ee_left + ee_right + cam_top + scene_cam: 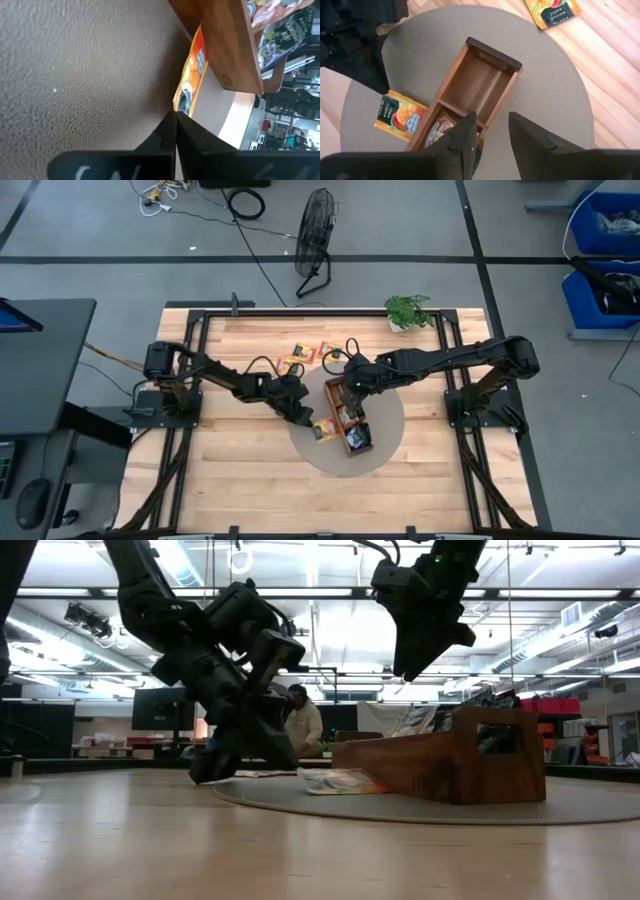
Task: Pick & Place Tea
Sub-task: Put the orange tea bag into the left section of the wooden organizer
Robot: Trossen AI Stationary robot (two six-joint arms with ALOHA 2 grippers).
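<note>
Two arms are both in over the round grey mat [385,442] mid-table. The left gripper [303,418] is down low at the mat's left edge, fingers closed on the edge of an orange mango tea sachet [400,117], holding it tilted up. That sachet sits just beside the long left side of the wooden tray [485,80], touching or nearly touching it, can't say which. In the left wrist view you see the closed fingertips [175,137] holding the sachet's edge [192,75], up against the tray wall [225,50].

The right gripper [492,132] hangs above the tray, fingers apart and holding nothing. The tray's far compartment is bare wood; the next one has a pale sachet [440,131] in it, and the near end holds dark sachets [287,32].

More tea lies loose on the bare wood table [230,480] past the mat's far side: another mango sachet [552,10] and a small bunch of orange ones [308,355]. A little potted plant [408,311] sits at the far edge. In the low view a person [302,725] stands in the room behind.
</note>
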